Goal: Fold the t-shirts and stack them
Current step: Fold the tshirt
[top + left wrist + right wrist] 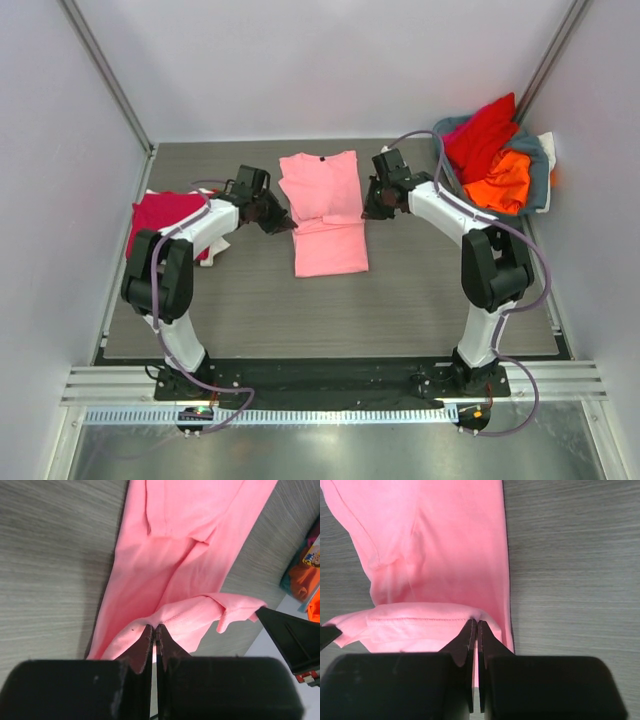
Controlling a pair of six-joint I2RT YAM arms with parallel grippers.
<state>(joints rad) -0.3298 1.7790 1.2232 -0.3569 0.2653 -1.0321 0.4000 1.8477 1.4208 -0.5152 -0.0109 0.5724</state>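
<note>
1. Nearest, the two arms rise from their bases at the table's near edge and bend inward over the grey wood-grain tabletop (430,300).
2. The light pink t-shirt (325,250) lies flat in the middle of the table. It runs lengthwise away from the bases, with its sleeves tucked in and its collar at the far end. Its near half looks doubled over.
3. The left gripper (276,222) sits at the shirt's left edge, about halfway along. Its fingers are pressed together on a thin pinch of pink cloth at a stitched hem.
4. The right gripper (374,208) sits opposite at the shirt's right edge. It is clamped narrow on the same hem.
5. The hem runs across the shirt's width from one pinch to the other, over the layer below.
6. Further left, a folded crimson t-shirt (160,215) lies near the left wall, partly under the left arm. White cloth (218,248) shows at its edges.
7. Farthest, in the right corner, a grey-blue basket (540,175) holds a crumpled orange t-shirt (500,182), with a red t-shirt (485,135) behind it.
</note>
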